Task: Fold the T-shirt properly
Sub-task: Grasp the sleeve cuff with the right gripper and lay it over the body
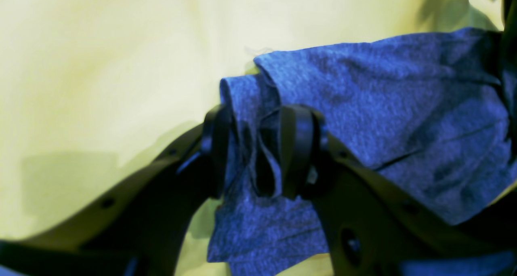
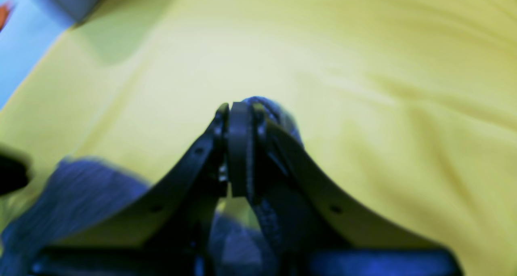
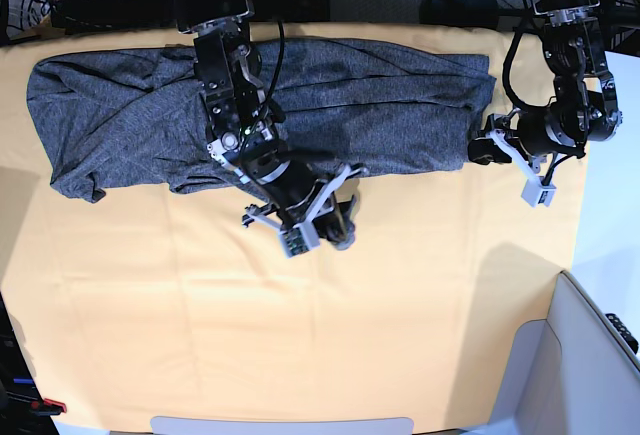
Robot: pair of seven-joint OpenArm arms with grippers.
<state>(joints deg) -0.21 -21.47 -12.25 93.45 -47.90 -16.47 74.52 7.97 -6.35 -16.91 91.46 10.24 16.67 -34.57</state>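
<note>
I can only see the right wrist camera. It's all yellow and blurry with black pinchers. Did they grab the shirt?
Observer: Yes. In the base view the right gripper is shut on the T-shirt, pinching its lower edge near the middle.
Operator: Where is the rest of the shirt?
Observer: It lies stretched sideways along the far part of the yellow-orange table cloth, wrinkled and not folded yet.
Operator: What is the other arm doing?
Observer: The left gripper is part open and empty, above the shirt's end on the base view's right.
</note>
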